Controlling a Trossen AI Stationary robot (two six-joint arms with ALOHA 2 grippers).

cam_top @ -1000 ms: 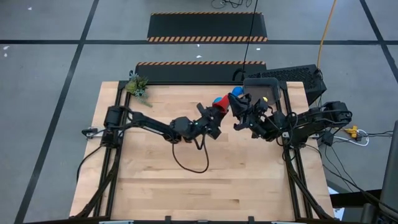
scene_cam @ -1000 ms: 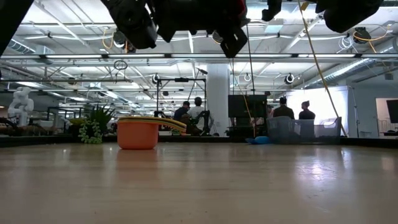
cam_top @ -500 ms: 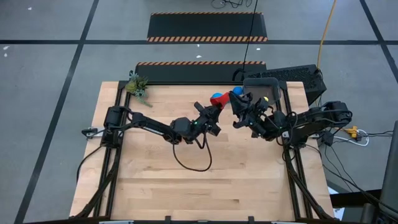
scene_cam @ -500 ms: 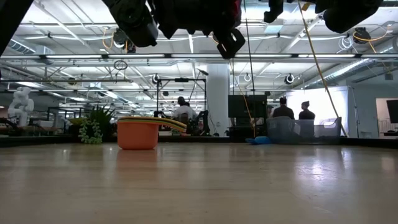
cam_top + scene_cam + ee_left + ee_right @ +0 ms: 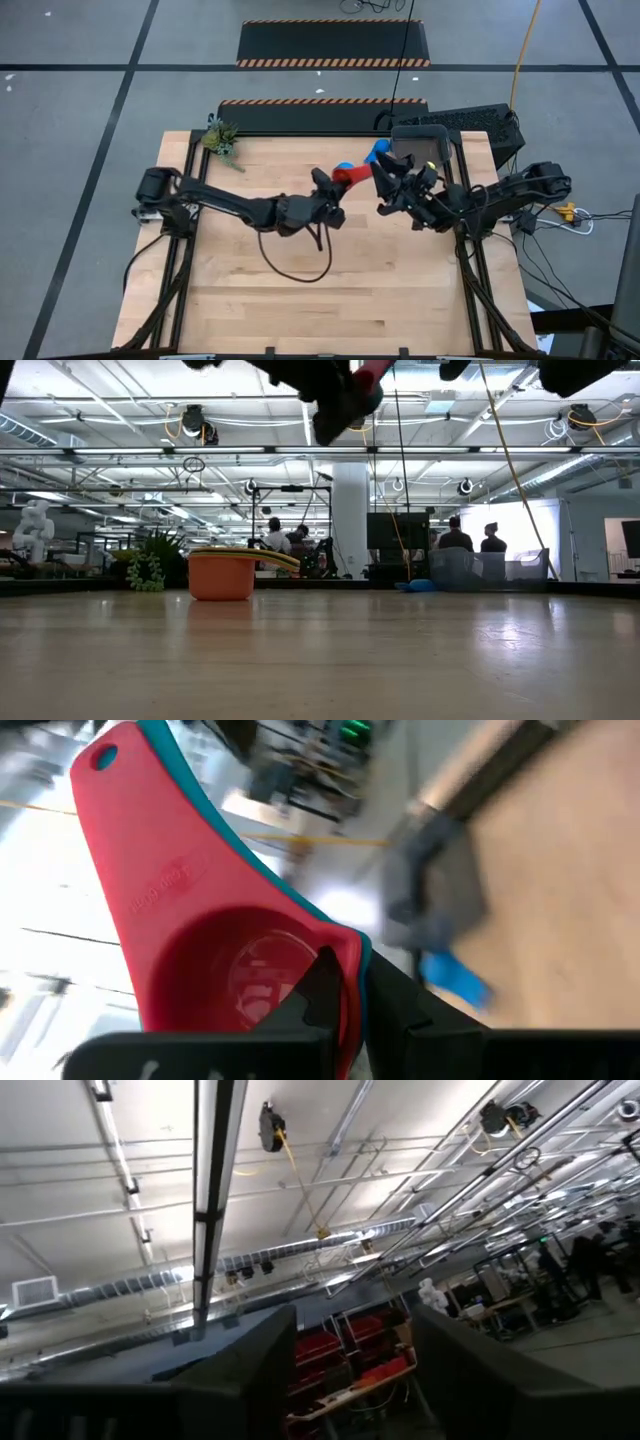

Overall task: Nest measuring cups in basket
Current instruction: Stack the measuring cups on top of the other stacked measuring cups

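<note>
A red measuring cup (image 5: 200,950) sits nested in a light blue one (image 5: 300,905). Both hang above the table's middle (image 5: 352,175), with my left gripper (image 5: 340,184) shut on them. My right gripper (image 5: 380,183) stands open just to their right, nothing between its fingers (image 5: 260,1370). Another blue cup (image 5: 380,152) lies beside the dark grey basket (image 5: 420,133) at the far right. An orange cup with a yellow one on it (image 5: 222,574) shows only in the low view, far off. My left gripper pinches the nested cups' wall at the rim (image 5: 338,982), on the side away from the handle (image 5: 110,790). One finger (image 5: 318,982) is inside the red cup, the other (image 5: 400,1005) outside the light blue one. The fingers reach out about level. Both cups hang clear of the table.
A small green plant (image 5: 220,137) stands at the table's far left corner. A black keyboard (image 5: 470,122) lies behind the basket. A loose black cable (image 5: 300,265) loops below the left arm. Bare wood spreads over the near half (image 5: 330,310).
My left gripper has sunk a little and tipped up toward level, carrying the red and light blue cups with it. My right gripper has drawn off a little toward the table's right and now stands apart from the cups.
</note>
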